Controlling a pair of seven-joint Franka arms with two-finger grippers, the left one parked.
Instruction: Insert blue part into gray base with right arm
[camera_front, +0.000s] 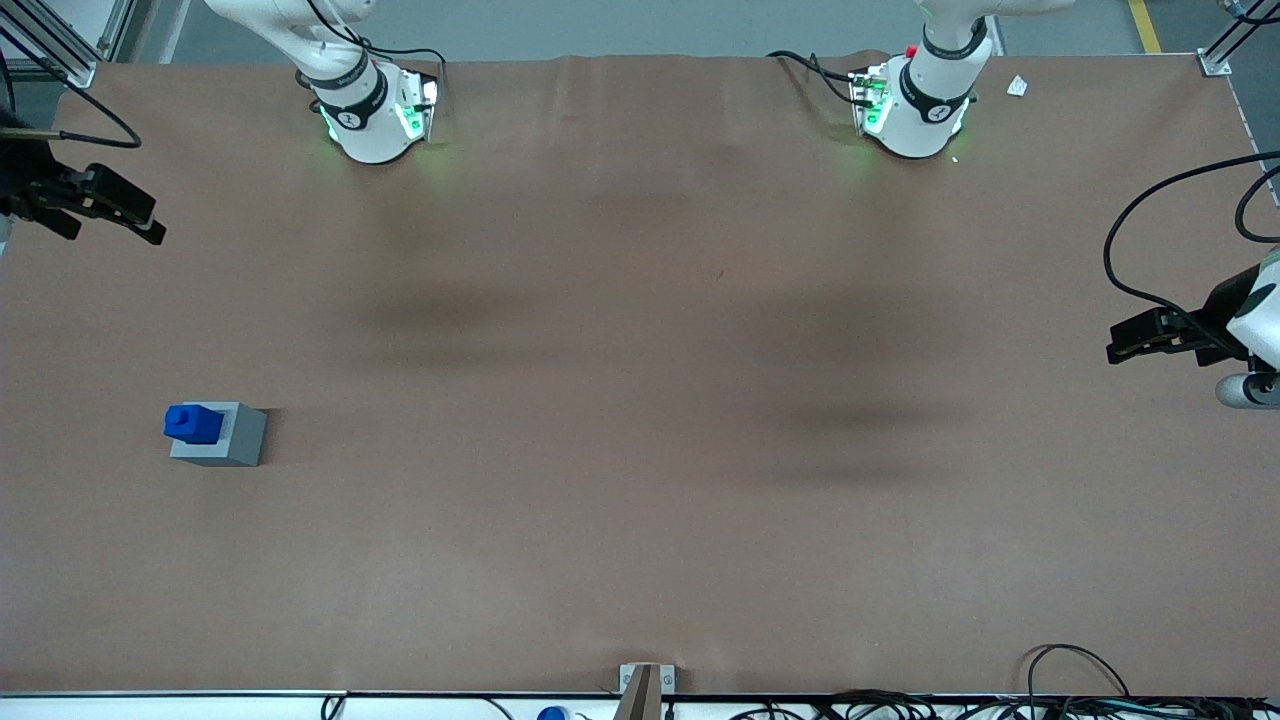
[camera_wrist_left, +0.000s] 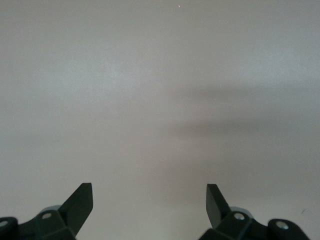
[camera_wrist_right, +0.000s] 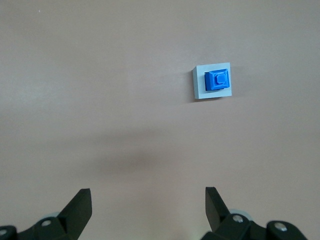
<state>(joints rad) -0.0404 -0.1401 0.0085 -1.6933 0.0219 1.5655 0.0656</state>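
The blue part (camera_front: 193, 422) sits stud-up in the top of the gray base (camera_front: 238, 440), which stands on the brown table toward the working arm's end. In the right wrist view the blue part (camera_wrist_right: 217, 80) lies within the gray base's (camera_wrist_right: 199, 86) top face. My right gripper (camera_front: 150, 228) hangs at the table's edge, farther from the front camera than the base and well apart from it. It is open and empty, and its fingers (camera_wrist_right: 80, 205) stand wide apart over bare table, gripper (camera_wrist_right: 148, 200).
The two arm bases (camera_front: 375, 110) (camera_front: 915, 105) stand at the table's edge farthest from the front camera. A small white scrap (camera_front: 1017, 86) lies near the parked arm's base. A metal bracket (camera_front: 645, 685) and cables (camera_front: 1080, 690) line the nearest edge.
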